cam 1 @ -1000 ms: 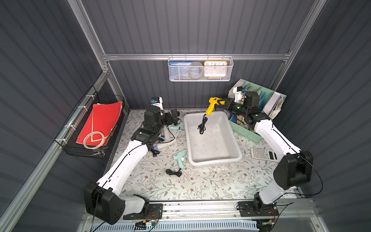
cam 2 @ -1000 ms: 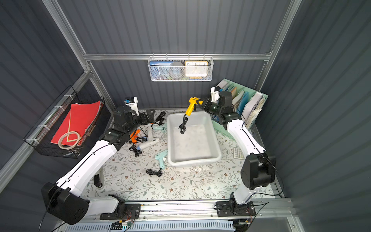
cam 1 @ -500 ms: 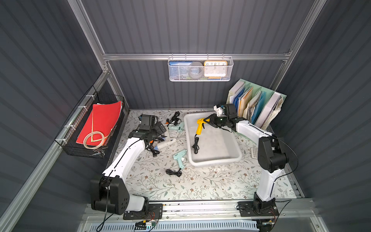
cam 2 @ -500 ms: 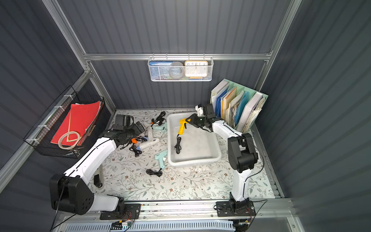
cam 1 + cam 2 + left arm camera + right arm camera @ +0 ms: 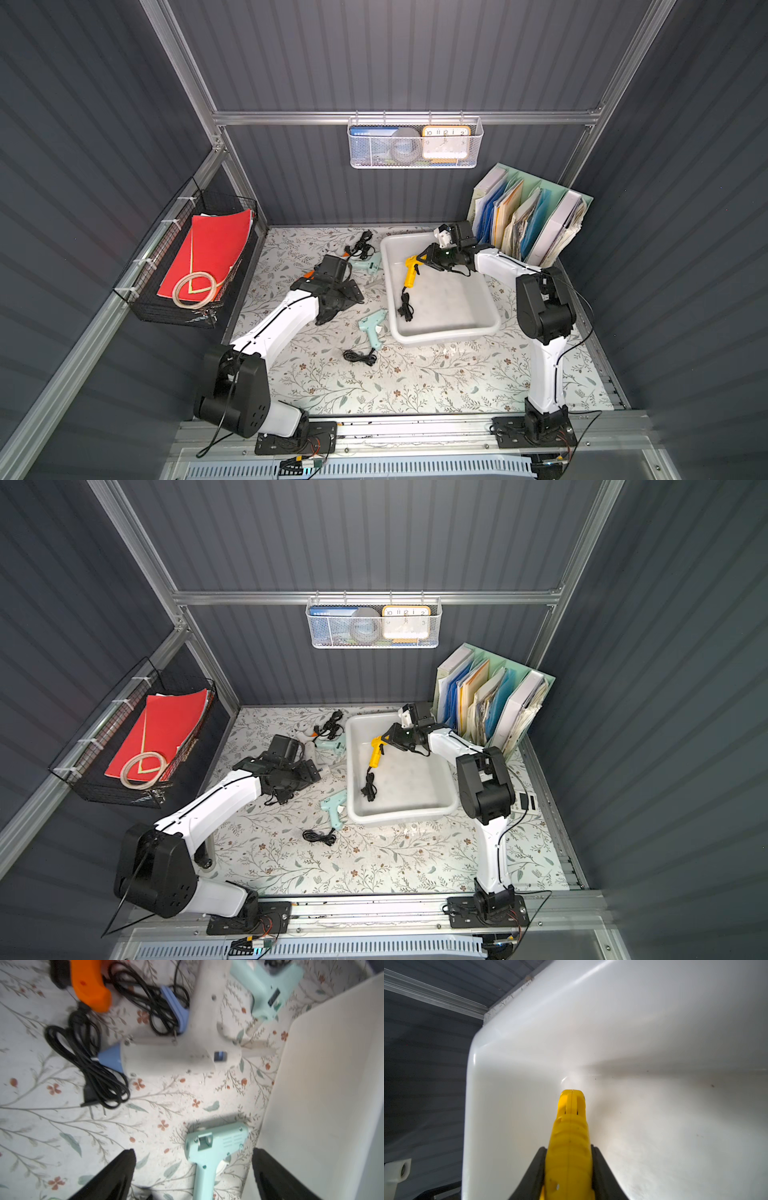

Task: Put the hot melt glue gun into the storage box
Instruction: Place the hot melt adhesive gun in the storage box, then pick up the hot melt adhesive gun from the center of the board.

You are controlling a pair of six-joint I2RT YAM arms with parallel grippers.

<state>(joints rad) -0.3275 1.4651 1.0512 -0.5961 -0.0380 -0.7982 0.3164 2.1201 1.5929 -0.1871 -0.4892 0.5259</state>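
The right end effector clamps the yellow glue gun inside the storage box, near its far-left wall (floor ahead bare). The left end effector, spread wide, straddles a mint glue gun beside the box rim; its fingertips are in view.

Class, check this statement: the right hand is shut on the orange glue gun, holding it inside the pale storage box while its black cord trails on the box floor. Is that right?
One detail is wrong: the colour. The right hand is shut on the yellow glue gun, as the right wrist view shows. The rest stands: it is inside the storage box, and its black cord trails on the floor. The orange glue gun lies on the table.
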